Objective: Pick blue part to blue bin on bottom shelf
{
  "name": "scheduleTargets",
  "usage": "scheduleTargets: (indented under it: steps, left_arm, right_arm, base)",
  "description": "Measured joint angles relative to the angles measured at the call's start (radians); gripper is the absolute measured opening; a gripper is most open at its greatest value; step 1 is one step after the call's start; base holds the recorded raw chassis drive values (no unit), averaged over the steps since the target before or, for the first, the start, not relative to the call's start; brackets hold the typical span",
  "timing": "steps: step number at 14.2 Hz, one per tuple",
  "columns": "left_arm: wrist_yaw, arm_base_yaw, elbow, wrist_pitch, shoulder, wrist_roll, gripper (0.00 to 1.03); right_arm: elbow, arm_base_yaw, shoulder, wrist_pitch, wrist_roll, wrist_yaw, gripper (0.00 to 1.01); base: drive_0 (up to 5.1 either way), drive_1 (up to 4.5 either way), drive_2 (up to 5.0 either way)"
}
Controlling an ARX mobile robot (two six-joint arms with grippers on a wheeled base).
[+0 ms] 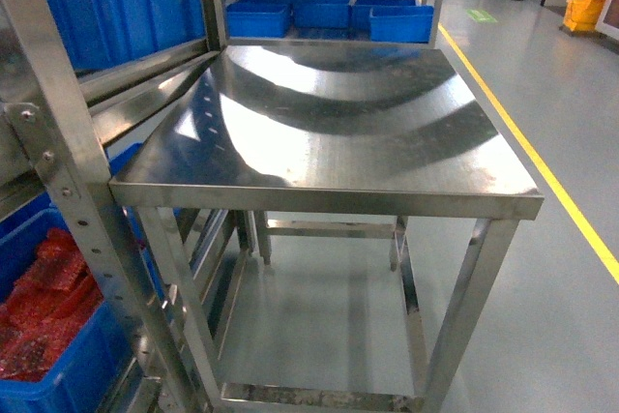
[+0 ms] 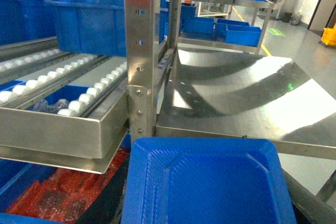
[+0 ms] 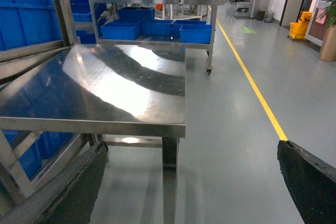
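Observation:
The blue part [image 2: 210, 177], a flat squarish block with a recessed ribbed face, fills the lower left wrist view. My left gripper [image 2: 212, 208] is shut on it, with a dark finger [image 2: 113, 198] along its left edge. It hangs in front of the rack post [image 2: 139, 56], level with the table edge. Below it to the left lies a tote of red bubble-wrap bags [image 2: 52, 198]. The bottom shelf is partly in view. My right gripper [image 3: 191, 192] is open over the floor with nothing between its fingers. Neither gripper shows in the head view.
A steel table [image 1: 338, 132] stands right of the rack [image 1: 68, 171]. A roller-track shelf [image 2: 58, 90] with a steel front lip juts out above the red-bag tote [image 1: 48, 336]. Blue totes [image 1: 319, 12] sit on a far rack. A yellow floor line [image 1: 542, 162] runs on the right.

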Motion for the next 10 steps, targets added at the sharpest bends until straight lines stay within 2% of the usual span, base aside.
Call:
scheduleTargets:
  steps: [10]
  left_arm:
    - [-0.002,0.0,0.0,0.003,-0.001,0.0,0.43]
  right_arm:
    - [0.0,0.0,0.0,0.003,0.0,-0.001,0.98]
  base:
    - [-4.9,2.45,2.5]
